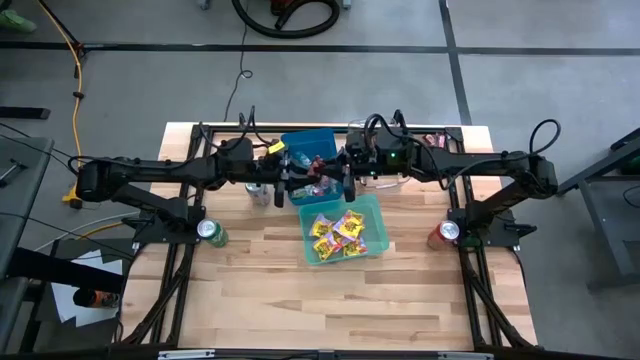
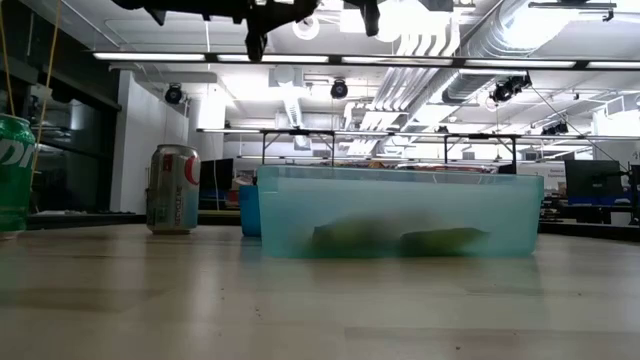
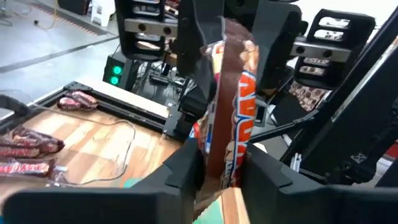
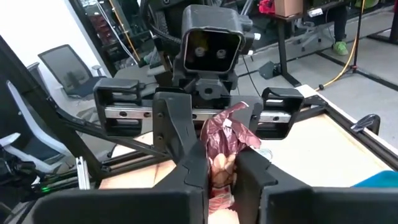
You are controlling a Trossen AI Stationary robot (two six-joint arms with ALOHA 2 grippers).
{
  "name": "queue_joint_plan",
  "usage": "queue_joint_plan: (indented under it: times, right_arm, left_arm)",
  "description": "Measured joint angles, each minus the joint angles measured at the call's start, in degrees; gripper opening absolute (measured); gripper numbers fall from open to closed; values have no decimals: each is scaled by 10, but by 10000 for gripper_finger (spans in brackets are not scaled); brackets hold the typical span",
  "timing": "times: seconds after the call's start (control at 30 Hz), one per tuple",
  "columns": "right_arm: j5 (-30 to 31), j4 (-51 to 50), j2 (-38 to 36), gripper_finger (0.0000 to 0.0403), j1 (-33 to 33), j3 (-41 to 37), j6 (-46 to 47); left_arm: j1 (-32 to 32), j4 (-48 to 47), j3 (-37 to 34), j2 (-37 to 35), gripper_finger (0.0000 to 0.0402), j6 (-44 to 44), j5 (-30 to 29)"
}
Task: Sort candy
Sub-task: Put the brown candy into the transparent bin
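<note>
A brown candy bar [image 3: 227, 112] with orange and white print hangs in the air between my two grippers, which face each other over the far middle of the table. My right gripper [image 4: 221, 165] is shut on it. My left gripper [image 3: 222, 167] is open, its fingers standing on either side of the bar's other end. Below, a teal bin [image 1: 375, 205] holds yellow candy packets [image 1: 338, 232]. A blue bin [image 1: 300, 140] stands behind it. More maroon bars [image 3: 78, 99] lie on the table's far right. My right gripper pinches the crinkled maroon end of the bar's wrapper [image 4: 225, 140] between its two fingers. The fingers come level from the table's right side. The bar is lifted clear of the table and reaches away from the fingers toward my left gripper.
A green can [image 1: 211, 232] stands near the left arm's base and a red can [image 1: 445, 232] near the right one. A silver can [image 1: 258, 192] stands left of the bins. Bare wood lies toward the near edge [image 1: 330, 300].
</note>
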Motion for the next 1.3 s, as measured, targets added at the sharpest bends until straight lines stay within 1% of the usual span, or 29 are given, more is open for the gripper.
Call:
queue_joint_plan:
  times: [0.07, 0.13, 0.17, 0.23, 0.3, 0.4, 0.47, 0.53, 0.6, 0.7, 0.8, 0.9, 0.97, 1.03, 1.1, 1.17, 1.3]
  right_arm:
    - [-1, -7, -2, 37, 0, 0, -5]
    - [-2, -34, -15, 27, -4, 0, -21]
    - [-4, -55, -26, 18, -9, 0, -29]
    - [8, -104, -56, 9, -24, 0, -42]
    - [43, -165, -89, 11, -41, 0, -53]
    - [96, -263, -130, 16, -65, 0, -64]
    - [118, -328, -146, 14, -81, 0, -64]
    - [125, -358, -156, 10, -98, -19, -64]
    - [125, -353, -166, 10, -115, -59, -51]
    - [128, -323, -171, 12, -142, -140, -21]
    - [168, -288, -164, 13, -182, -216, 39]
    - [174, -249, -153, 13, -218, -256, 100]
    - [164, -240, -142, 15, -231, -273, 122]
    - [140, -241, -137, 21, -242, -280, 131]
    - [118, -240, -130, 36, -249, -280, 128]
    - [104, -251, -126, 62, -252, -280, 124]
    - [103, -257, -125, 135, -253, -279, 129]
  left_arm:
    - [0, -7, 0, -3, 111, -1, -2]
    - [4, -19, 0, -17, 137, 5, 5]
    - [8, -41, 1, -31, 149, 13, 6]
    - [23, -118, 13, -64, 171, 41, 2]
    - [40, -205, 25, -103, 188, 78, -23]
    - [65, -294, 28, -160, 203, 109, -86]
    - [80, -328, 28, -189, 206, 104, -114]
    - [92, -348, 26, -209, 206, 94, -121]
    - [98, -342, 13, -225, 205, 83, -122]
    - [98, -321, -10, -236, 205, 62, -121]
    - [95, -318, -22, -237, 205, 32, -121]
    - [95, -316, -29, -237, 205, 10, -121]
    - [95, -316, -33, -237, 205, 4, -121]
    - [95, -316, -33, -237, 205, 4, -121]
    - [95, -314, -33, -237, 205, 4, -121]
    - [95, -311, -33, -237, 205, 4, -123]
    - [95, -307, -33, -237, 205, 4, -124]
